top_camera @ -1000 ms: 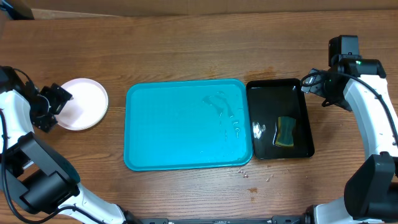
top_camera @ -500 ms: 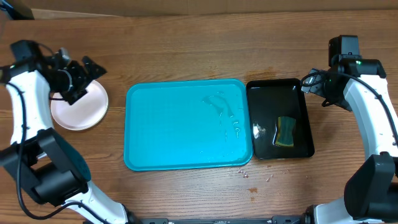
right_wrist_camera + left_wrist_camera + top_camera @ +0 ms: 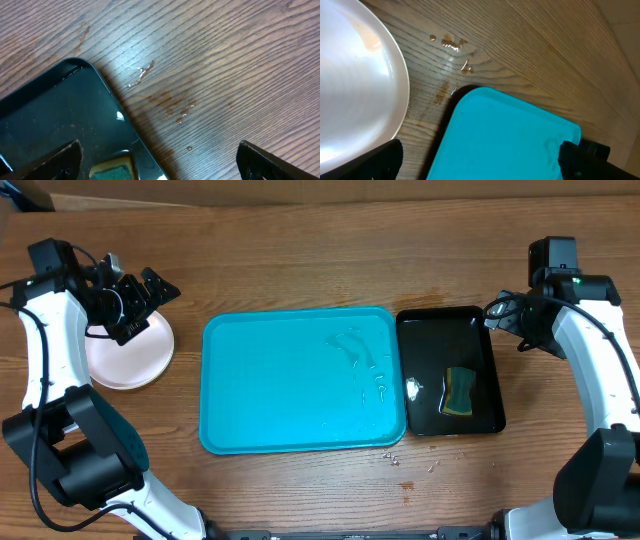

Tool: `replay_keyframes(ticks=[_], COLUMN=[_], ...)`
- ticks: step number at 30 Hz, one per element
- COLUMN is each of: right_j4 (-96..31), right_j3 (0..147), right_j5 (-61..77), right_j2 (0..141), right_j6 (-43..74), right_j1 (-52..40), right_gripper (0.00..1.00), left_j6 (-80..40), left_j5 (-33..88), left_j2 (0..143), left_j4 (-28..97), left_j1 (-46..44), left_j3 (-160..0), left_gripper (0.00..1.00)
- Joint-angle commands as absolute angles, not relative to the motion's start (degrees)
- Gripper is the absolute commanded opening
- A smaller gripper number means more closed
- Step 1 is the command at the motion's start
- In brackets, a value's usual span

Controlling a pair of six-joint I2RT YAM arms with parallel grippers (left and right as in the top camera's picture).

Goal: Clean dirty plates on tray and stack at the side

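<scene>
Left gripper (image 3: 145,308): I read the jaws as fully spread with nothing between them. It hangs above the far right edge of the plates (image 3: 122,352). The plates sit on the table (image 3: 300,260), left of the tray (image 3: 290,395) and apart from it. From overhead they show as one round white outline, and I cannot count them. The tray carries wet streaks on its right half. In the left wrist view, brown droplets (image 3: 451,44) lie on the wood between the plates and the tray corner.

Right gripper (image 3: 505,323): jaws wide apart, holding nothing, near the far right corner of the black tray (image 3: 480,320). A sponge (image 3: 460,392) lies in that tray.
</scene>
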State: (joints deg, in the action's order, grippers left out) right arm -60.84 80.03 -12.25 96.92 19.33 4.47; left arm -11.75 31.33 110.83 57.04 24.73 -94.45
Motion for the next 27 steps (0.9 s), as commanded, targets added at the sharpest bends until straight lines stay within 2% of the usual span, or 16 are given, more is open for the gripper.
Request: replay_keyframes(ticks=[1,9,27], right_j4=[-60.5,-60.5,-60.6], right_j3=[80.2,80.2,80.2], right_j5=[-12.8,-12.8,-12.8], right_j2=[97.1,90.2,43.4], right_j6=[19.8,19.8,19.8], right_j1=[4.4,2.1,-6.8], right_gripper=[1.00,1.00,1.00], left_j6=[-10.3,-10.3,-10.3], left_j5=[32.4,32.4,32.4], left_j2=[109.7,109.7,109.7], left_j4=[56.9,56.9,56.9], left_j1=[24.7,24.7,24.7], left_j3=[-95.4,-95.4,-95.4], left_gripper=[1.00,1.00,1.00])
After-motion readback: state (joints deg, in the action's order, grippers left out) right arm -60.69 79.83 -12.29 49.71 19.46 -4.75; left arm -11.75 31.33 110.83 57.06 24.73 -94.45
